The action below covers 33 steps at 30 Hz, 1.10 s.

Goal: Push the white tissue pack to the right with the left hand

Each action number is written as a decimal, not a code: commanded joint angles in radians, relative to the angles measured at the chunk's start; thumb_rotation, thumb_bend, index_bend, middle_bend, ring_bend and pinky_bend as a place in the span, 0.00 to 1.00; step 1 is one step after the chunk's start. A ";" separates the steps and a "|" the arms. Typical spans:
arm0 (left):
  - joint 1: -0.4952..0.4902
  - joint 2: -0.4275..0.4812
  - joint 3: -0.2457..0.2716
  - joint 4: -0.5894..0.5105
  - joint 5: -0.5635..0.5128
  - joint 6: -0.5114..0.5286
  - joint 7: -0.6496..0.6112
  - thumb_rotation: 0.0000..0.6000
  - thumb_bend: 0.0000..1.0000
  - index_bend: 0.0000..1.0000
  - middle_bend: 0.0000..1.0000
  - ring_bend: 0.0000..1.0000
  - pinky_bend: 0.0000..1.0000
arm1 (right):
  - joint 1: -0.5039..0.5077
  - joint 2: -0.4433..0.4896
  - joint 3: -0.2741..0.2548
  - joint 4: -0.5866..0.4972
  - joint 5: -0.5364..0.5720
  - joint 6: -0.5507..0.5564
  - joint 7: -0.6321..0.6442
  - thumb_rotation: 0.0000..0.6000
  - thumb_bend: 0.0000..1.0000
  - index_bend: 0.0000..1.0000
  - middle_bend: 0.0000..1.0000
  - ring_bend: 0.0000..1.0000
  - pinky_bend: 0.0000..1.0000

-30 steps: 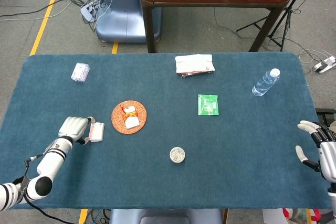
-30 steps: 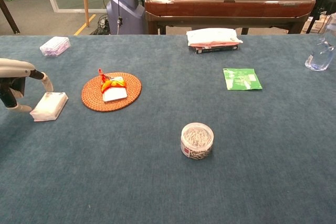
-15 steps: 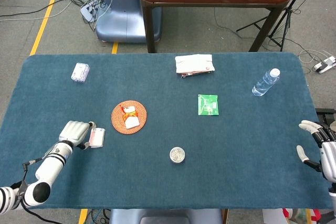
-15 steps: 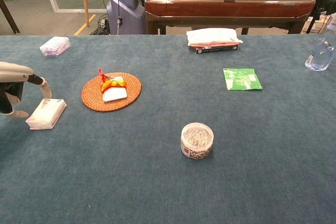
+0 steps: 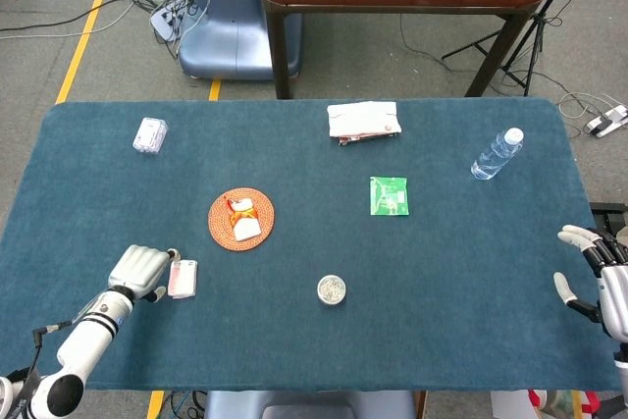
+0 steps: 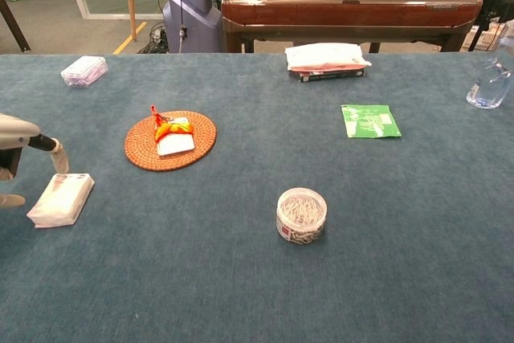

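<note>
While the left hand (image 5: 137, 271) was seen low at the near-left part of the table (image 5: 461, 272), its fingers were bent loosely with nothing gripped between them; a fingertip was held against or just beside the left edge of the white tissue pack (image 5: 183, 279), though contact could not be told for certain. In the chest view only the edge of that hand (image 6: 18, 140) was caught at the frame's left border, with the white tissue pack (image 6: 61, 199) lying flat just to its right. Beyond the pack, a round woven coaster (image 5: 240, 219) was found, carrying a small white packet with an orange and red wrapper (image 5: 241, 219) on top. Toward the near middle of the table a small clear round tub (image 6: 301, 215) was placed upright, filled with what looked like cotton swabs. Farther back a green sachet (image 5: 389, 195) was laid flat, and behind it a white folded pack (image 5: 363, 120) was set on something dark near the far edge. A small clear-wrapped packet (image 5: 150, 134) was left at the far left, and a clear plastic bottle (image 5: 497, 154) was seen at the far right. At the right edge of the head view, the right hand (image 5: 599, 272) was held off the table's side, fingers spread apart and nothing in it.
</note>
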 commanded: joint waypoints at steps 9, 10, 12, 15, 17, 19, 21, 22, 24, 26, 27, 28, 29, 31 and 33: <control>0.041 -0.001 0.026 -0.095 0.078 0.098 0.035 1.00 0.35 0.26 1.00 0.91 1.00 | -0.001 0.001 0.000 -0.001 -0.002 0.002 0.000 1.00 0.35 0.28 0.26 0.17 0.31; 0.050 -0.002 0.022 -0.089 0.107 0.103 0.015 1.00 0.35 0.25 1.00 0.91 1.00 | -0.001 0.001 0.000 -0.001 -0.002 0.002 0.000 1.00 0.35 0.28 0.26 0.17 0.31; 0.079 -0.011 0.013 -0.048 0.198 0.128 -0.042 1.00 0.34 0.22 1.00 0.90 1.00 | -0.001 0.002 -0.001 -0.001 -0.004 0.003 0.000 1.00 0.35 0.28 0.26 0.17 0.31; 0.120 -0.032 0.010 0.022 0.310 0.175 -0.102 1.00 0.28 0.17 1.00 0.90 1.00 | -0.003 0.003 -0.001 -0.002 -0.004 0.006 0.000 1.00 0.35 0.28 0.26 0.17 0.31; 0.144 -0.051 0.009 0.072 0.367 0.209 -0.118 1.00 0.24 0.15 1.00 0.90 1.00 | -0.003 0.003 -0.001 -0.002 -0.005 0.007 0.001 1.00 0.35 0.28 0.26 0.17 0.31; 0.164 -0.071 0.008 0.117 0.407 0.237 -0.117 1.00 0.18 0.13 1.00 0.90 1.00 | -0.003 0.003 0.000 -0.003 -0.005 0.008 0.001 1.00 0.35 0.28 0.27 0.17 0.31; 0.177 -0.085 0.006 0.150 0.431 0.252 -0.112 1.00 0.12 0.11 1.00 0.90 1.00 | -0.004 0.003 -0.001 -0.003 -0.005 0.008 0.001 1.00 0.35 0.28 0.27 0.17 0.31; 0.182 -0.090 0.006 0.164 0.442 0.258 -0.110 1.00 0.09 0.10 1.00 0.90 1.00 | -0.004 0.003 -0.001 -0.003 -0.005 0.008 0.000 1.00 0.35 0.28 0.27 0.17 0.31; 0.194 -0.101 0.004 0.193 0.462 0.267 -0.102 1.00 0.05 0.09 1.00 0.90 1.00 | -0.004 0.004 0.000 -0.003 -0.004 0.008 0.001 1.00 0.35 0.28 0.27 0.17 0.31; 0.203 -0.109 0.003 0.216 0.476 0.269 -0.093 1.00 0.02 0.09 1.00 0.90 1.00 | -0.004 0.004 0.000 -0.003 -0.003 0.007 0.001 1.00 0.35 0.28 0.27 0.17 0.31; 0.207 -0.111 0.001 0.222 0.480 0.268 -0.092 1.00 0.01 0.09 1.00 0.90 1.00 | -0.004 0.004 0.000 -0.003 -0.003 0.007 0.001 1.00 0.35 0.28 0.27 0.17 0.31; 0.211 -0.112 0.000 0.227 0.482 0.266 -0.095 1.00 0.00 0.08 1.00 0.90 1.00 | -0.004 0.004 0.000 -0.003 -0.003 0.007 0.002 1.00 0.35 0.28 0.27 0.17 0.31; 0.215 -0.113 -0.002 0.232 0.485 0.262 -0.099 1.00 0.00 0.08 1.00 0.90 1.00 | -0.005 0.004 0.000 -0.003 -0.003 0.008 0.003 1.00 0.35 0.28 0.27 0.17 0.31; 0.222 -0.114 -0.004 0.241 0.492 0.254 -0.105 1.00 0.00 0.08 1.00 0.90 1.00 | -0.005 0.004 0.000 -0.003 -0.003 0.009 0.004 1.00 0.35 0.28 0.27 0.17 0.31; 0.229 -0.115 -0.006 0.249 0.498 0.249 -0.109 1.00 0.00 0.08 1.00 0.90 1.00 | -0.006 0.004 0.000 -0.003 -0.004 0.010 0.005 1.00 0.35 0.28 0.27 0.17 0.31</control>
